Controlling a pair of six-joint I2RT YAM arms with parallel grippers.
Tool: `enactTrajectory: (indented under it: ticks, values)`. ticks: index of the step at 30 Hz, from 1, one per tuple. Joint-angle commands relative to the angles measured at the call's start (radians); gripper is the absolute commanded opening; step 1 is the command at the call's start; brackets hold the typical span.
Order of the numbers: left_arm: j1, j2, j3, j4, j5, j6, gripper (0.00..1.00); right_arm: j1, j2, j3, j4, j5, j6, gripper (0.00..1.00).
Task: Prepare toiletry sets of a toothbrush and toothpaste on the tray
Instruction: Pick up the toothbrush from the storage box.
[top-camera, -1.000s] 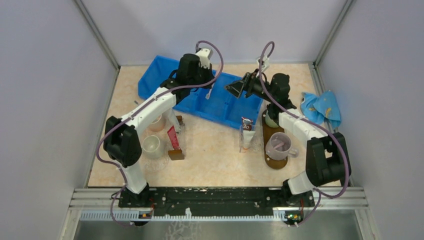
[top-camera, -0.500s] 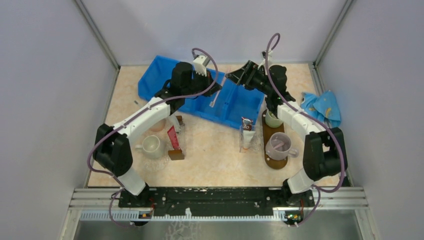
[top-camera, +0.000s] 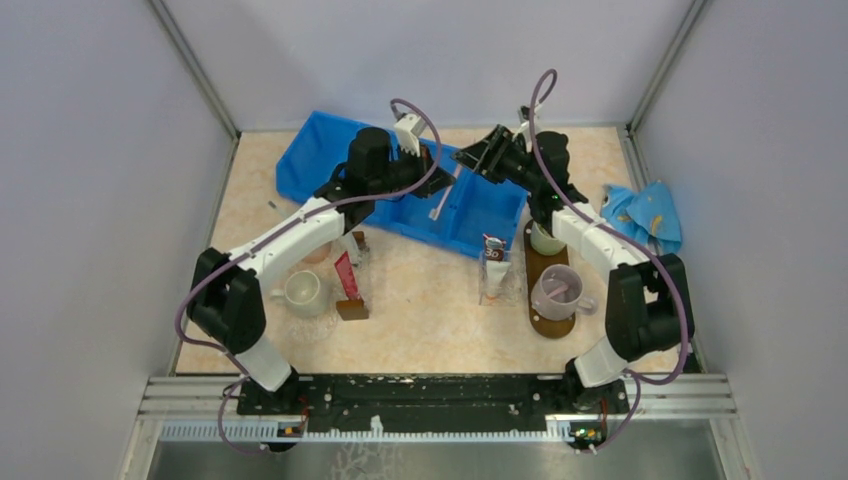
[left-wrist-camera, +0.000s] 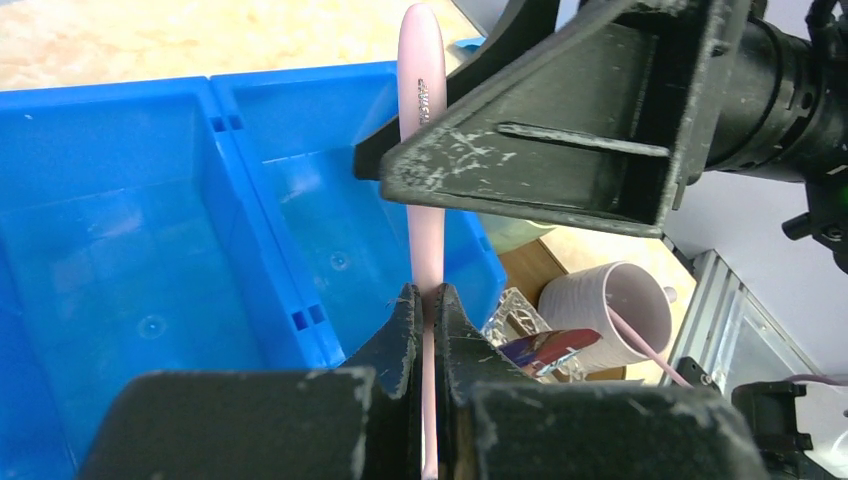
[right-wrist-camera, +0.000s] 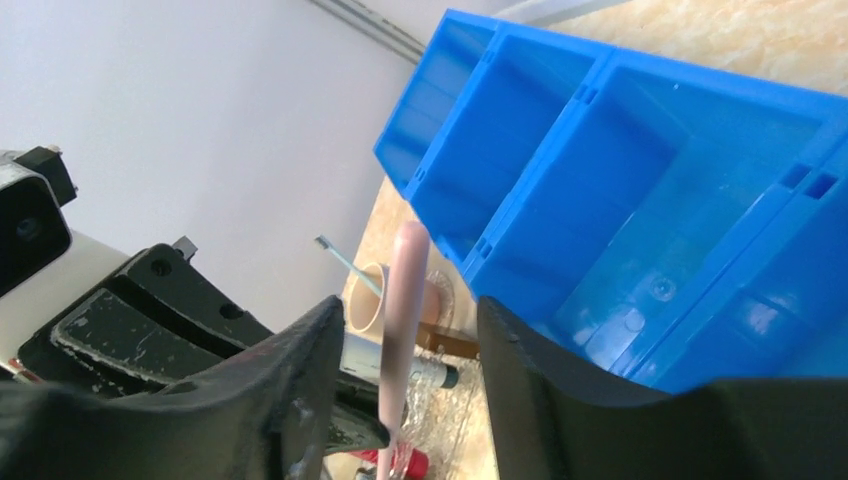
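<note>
Far across the surface (top-camera: 430, 320), above the blue bin (top-camera: 300, 165), my left tool (left-wrist-camera: 425, 310) pinches the pink toothbrush (left-wrist-camera: 421, 150). My right tool (right-wrist-camera: 405, 330) has just swung in, spread around it and narrowing. I judge this a handover toward the tray (top-camera: 553, 327).

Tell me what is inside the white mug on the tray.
A thin pink toothbrush leans inside the white mug, which stands on the tray. The mug's bottom is hidden by its own wall.
</note>
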Motion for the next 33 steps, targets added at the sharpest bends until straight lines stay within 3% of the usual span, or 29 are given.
enactTrajectory:
  ticks: [1,3,5,6,9,12,17,20,25,29,33]
  values:
    - [-0.027,-0.023,0.014,0.021,0.005,0.002,0.00,0.021,0.007,0.041,0.025,-0.009,0.050,0.44]
    - [-0.039,-0.026,0.015,0.015,-0.008,0.011,0.00,0.021,0.000,0.030,0.027,-0.012,0.073,0.26]
    - [-0.047,-0.036,0.009,0.017,-0.011,0.015,0.00,0.019,-0.013,0.012,0.043,-0.024,0.112,0.00]
    - [-0.049,-0.047,-0.003,0.025,-0.010,0.014,0.04,0.017,-0.020,0.000,0.058,-0.034,0.132,0.00]
    - [-0.051,-0.118,-0.089,0.107,0.003,-0.004,0.31,0.000,-0.054,-0.044,0.113,-0.070,0.208,0.00]
    - [-0.051,-0.243,-0.263,0.280,0.035,-0.030,0.52,-0.034,-0.091,-0.103,0.220,-0.136,0.319,0.00]
    - [-0.035,-0.426,-0.531,0.544,0.084,-0.116,0.98,-0.074,-0.118,-0.151,0.369,-0.294,0.430,0.00]
    - [0.012,-0.445,-0.584,0.598,0.220,-0.286,0.99,-0.074,-0.120,-0.175,0.449,-0.401,0.449,0.00]
    - [0.021,-0.367,-0.628,0.848,0.442,-0.553,1.00,-0.065,-0.139,-0.218,0.528,-0.455,0.434,0.00]
    - [-0.021,-0.322,-0.596,0.795,0.425,-0.545,0.95,-0.035,-0.162,-0.218,0.528,-0.457,0.403,0.00]
    - [-0.067,-0.268,-0.550,0.733,0.407,-0.533,0.82,-0.012,-0.185,-0.227,0.480,-0.440,0.347,0.00]
